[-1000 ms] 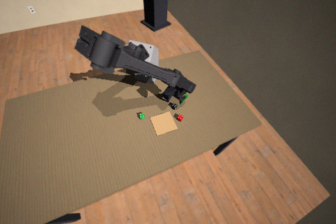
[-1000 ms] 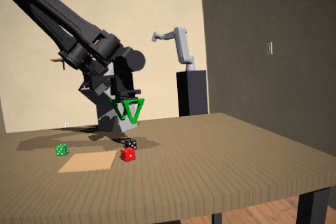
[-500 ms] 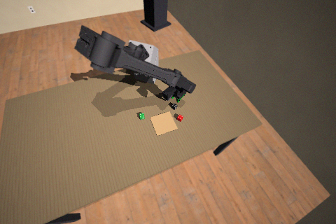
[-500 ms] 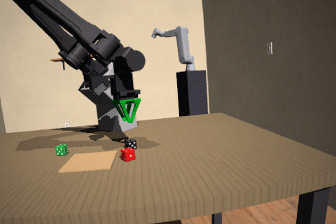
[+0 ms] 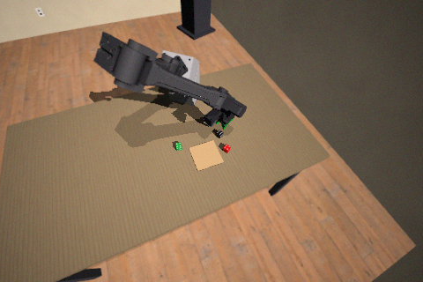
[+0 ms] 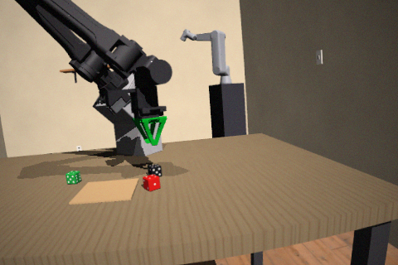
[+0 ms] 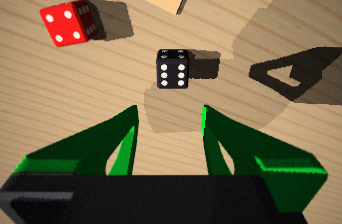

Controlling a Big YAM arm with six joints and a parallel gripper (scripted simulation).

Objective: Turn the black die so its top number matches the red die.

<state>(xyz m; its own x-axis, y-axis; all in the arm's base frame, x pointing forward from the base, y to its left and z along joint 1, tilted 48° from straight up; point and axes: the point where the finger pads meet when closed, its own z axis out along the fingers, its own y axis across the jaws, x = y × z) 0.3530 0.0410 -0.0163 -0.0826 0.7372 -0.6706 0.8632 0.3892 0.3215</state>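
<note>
Below the half-open, empty green-fingered gripper (image 7: 169, 120), small black white-pipped die (image 7: 172, 69) looks light, rigid, slick; best pinched across two opposite flat side faces, near red die (image 7: 67, 22).

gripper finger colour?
Bright green fingers on a black body; clearest in the wrist view.

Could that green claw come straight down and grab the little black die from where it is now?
Probably yes. The gripper hangs just above the black die, fingers part open with nothing between them. The red die and the mat lie off to the side, apart from it.
</note>
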